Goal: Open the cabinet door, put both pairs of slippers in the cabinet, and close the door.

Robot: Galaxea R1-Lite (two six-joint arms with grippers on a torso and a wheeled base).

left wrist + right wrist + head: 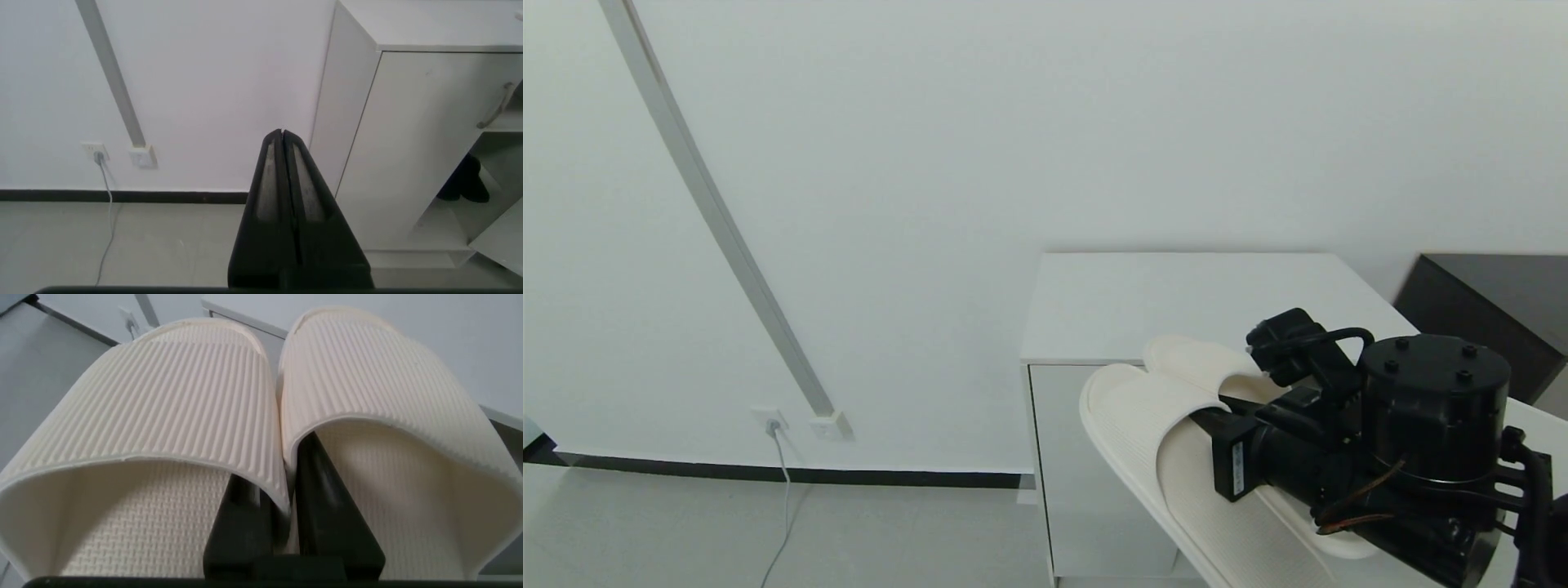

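Note:
A pair of white ribbed slippers (1143, 416) hangs side by side in front of the white cabinet (1176, 302). My right gripper (1205, 412) is shut on them. In the right wrist view its fingers (245, 527) pinch the two inner walls of the slippers (188, 400) together under the straps. My left gripper (282, 143) is shut with nothing in it, held low to the left of the cabinet (351, 122). The cabinet door (425, 155), with a handle (494, 106), is swung open. A dark object (470, 180) sits on a shelf inside.
A wall socket with a grey cable (770, 423) and a slanted grey strip (711, 204) are on the wall left of the cabinet. A dark piece of furniture (1486, 310) stands to its right. The grey floor (686, 531) left of the cabinet is open.

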